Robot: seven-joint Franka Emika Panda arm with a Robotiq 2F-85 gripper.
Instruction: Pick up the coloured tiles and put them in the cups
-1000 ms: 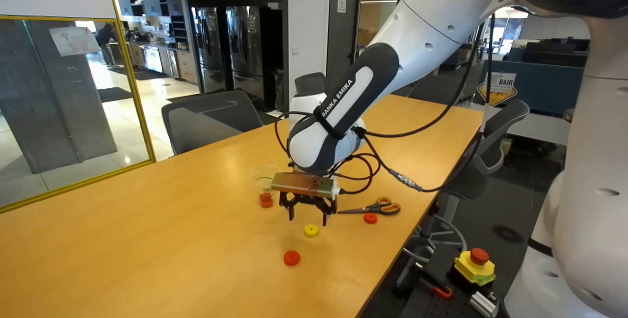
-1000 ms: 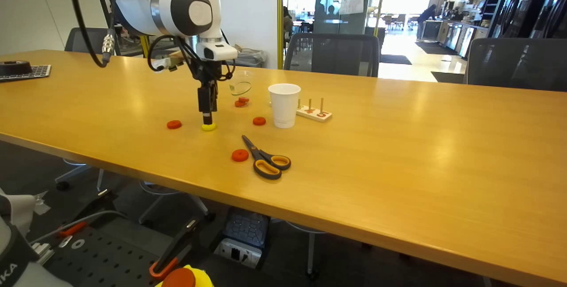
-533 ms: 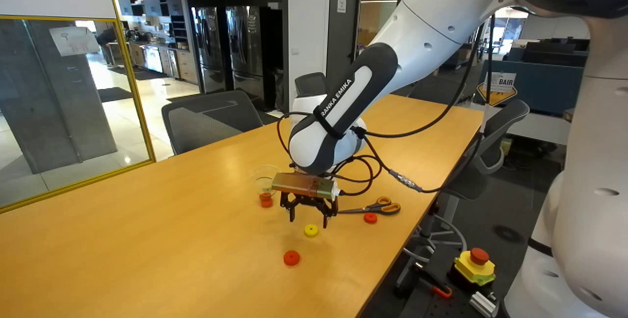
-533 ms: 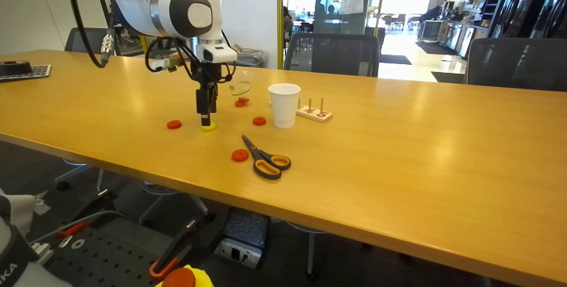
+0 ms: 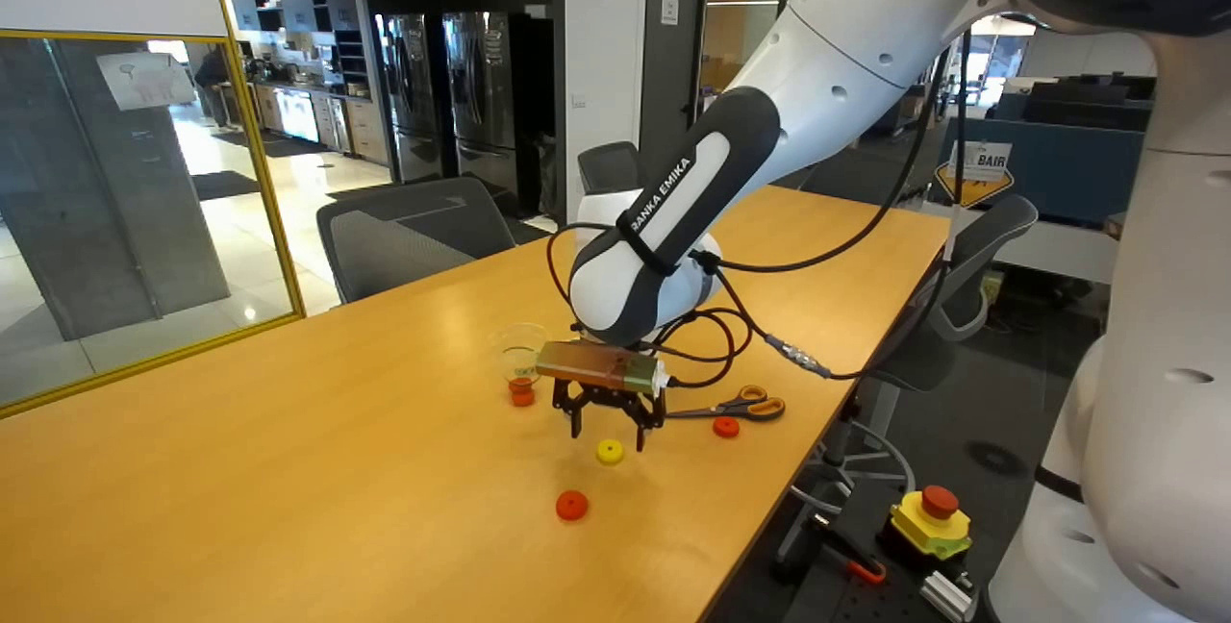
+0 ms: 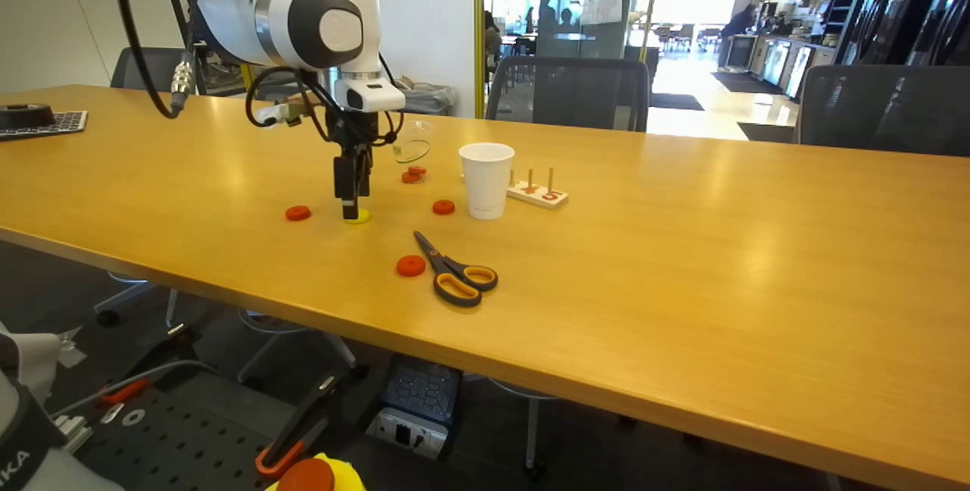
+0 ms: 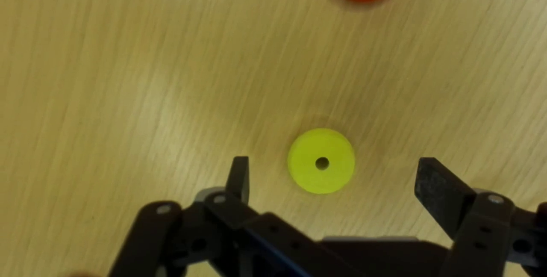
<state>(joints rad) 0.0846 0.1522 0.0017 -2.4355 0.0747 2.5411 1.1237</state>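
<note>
My gripper (image 5: pixel 609 439) points down just above the table, its fingers wide apart on either side of a yellow tile (image 7: pixel 321 174). In the wrist view that tile lies nearer the left finger (image 7: pixel 240 178), touched by neither. A red tile (image 5: pixel 571 506) lies nearby, its edge at the top of the wrist view. Others are a red tile (image 6: pixel 411 266) beside the scissors and a red tile (image 6: pixel 443 207) near the white cup (image 6: pixel 486 182). Red tiles (image 6: pixel 412 176) show at the clear cup's (image 6: pixel 411 144) base; inside or in front, I cannot tell.
Orange-handled scissors (image 6: pixel 457 279) lie near the table's front edge. Behind the white cup is a small wooden peg board (image 6: pixel 539 194). A keyboard (image 6: pixel 68 123) sits at the far left in an exterior view. Cables (image 5: pixel 716 339) loop beside the wrist.
The gripper has sunk slightly and shifted a little sideways over the yellow tile, its jaws staying wide apart. Tiles and cups have not moved.
</note>
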